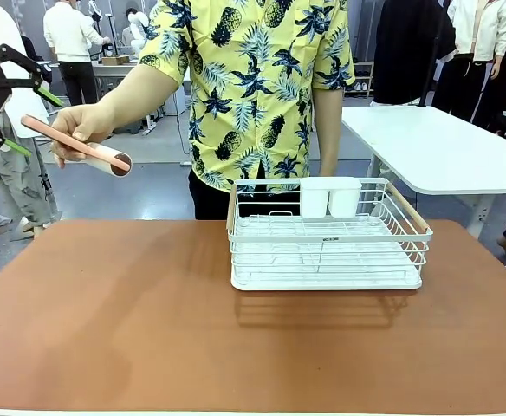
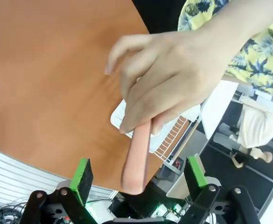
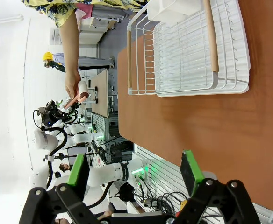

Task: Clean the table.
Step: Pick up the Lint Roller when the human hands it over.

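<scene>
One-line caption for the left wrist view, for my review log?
A person's hand holds a pink-handled lint roller, its handle reaching into the open left pincer, above the table.

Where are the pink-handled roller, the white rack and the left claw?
pink-handled roller (image 1: pixel 43 128): front view, on its handle.
white rack (image 1: pixel 322 282): front view, front edge of base.
left claw (image 2: pixel 139 171): left wrist view, midway between fingertips.

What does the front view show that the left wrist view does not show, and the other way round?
Front view: the white roll of the lint roller, two white cups in the dish rack, a white side table. Left wrist view: the left gripper open, the pink handle ending between its fingers. Both: the person's hand holding the roller, the table, the rack.
</scene>
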Motion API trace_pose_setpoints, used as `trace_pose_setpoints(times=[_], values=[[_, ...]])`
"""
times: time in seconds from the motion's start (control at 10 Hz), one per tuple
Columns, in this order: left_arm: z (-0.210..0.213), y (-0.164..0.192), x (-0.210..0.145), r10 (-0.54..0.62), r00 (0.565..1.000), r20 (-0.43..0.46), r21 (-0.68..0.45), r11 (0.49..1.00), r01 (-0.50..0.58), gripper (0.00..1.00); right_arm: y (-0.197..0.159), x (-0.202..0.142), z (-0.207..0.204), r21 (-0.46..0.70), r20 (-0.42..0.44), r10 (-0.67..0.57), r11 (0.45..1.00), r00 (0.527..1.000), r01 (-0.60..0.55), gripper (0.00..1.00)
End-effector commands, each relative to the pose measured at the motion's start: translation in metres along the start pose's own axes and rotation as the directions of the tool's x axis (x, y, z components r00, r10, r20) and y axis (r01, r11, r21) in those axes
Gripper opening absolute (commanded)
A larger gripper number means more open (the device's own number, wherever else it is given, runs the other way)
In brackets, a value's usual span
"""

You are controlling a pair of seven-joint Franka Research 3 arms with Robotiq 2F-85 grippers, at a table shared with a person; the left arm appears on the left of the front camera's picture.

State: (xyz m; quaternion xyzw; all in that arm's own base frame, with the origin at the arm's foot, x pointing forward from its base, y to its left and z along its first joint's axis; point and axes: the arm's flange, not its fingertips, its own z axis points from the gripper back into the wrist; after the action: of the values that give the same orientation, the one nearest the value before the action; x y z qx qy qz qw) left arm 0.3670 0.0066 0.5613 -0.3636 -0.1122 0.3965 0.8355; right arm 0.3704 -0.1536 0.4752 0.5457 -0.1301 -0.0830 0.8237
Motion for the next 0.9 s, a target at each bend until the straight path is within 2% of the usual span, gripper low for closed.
trace_pose_setpoints(times=[0.0,0.6,0.7,0.8], values=[[-0.013,-0.015,-0.002,0.028,0.999,0.047,-0.006,1.000,-0.027,1.00,0.002,-0.002,0.002,0.008,-0.004,0.012,1.000,1.000,-0.012,1.00],[-0.021,-0.011,0.010,0.033,0.999,0.040,0.018,0.999,-0.034,1.00,0.002,-0.002,0.002,0.008,-0.004,0.012,1.000,1.000,-0.012,1.00],[-0.020,-0.011,0.009,0.029,0.999,0.040,0.009,1.000,-0.029,0.97,0.002,-0.002,0.002,0.008,-0.004,0.012,1.000,1.000,-0.012,1.00],[-0.020,-0.010,0.009,0.031,0.999,0.041,0.004,1.000,-0.031,0.87,0.002,-0.002,0.002,0.008,-0.004,0.012,1.000,1.000,-0.012,1.00]])
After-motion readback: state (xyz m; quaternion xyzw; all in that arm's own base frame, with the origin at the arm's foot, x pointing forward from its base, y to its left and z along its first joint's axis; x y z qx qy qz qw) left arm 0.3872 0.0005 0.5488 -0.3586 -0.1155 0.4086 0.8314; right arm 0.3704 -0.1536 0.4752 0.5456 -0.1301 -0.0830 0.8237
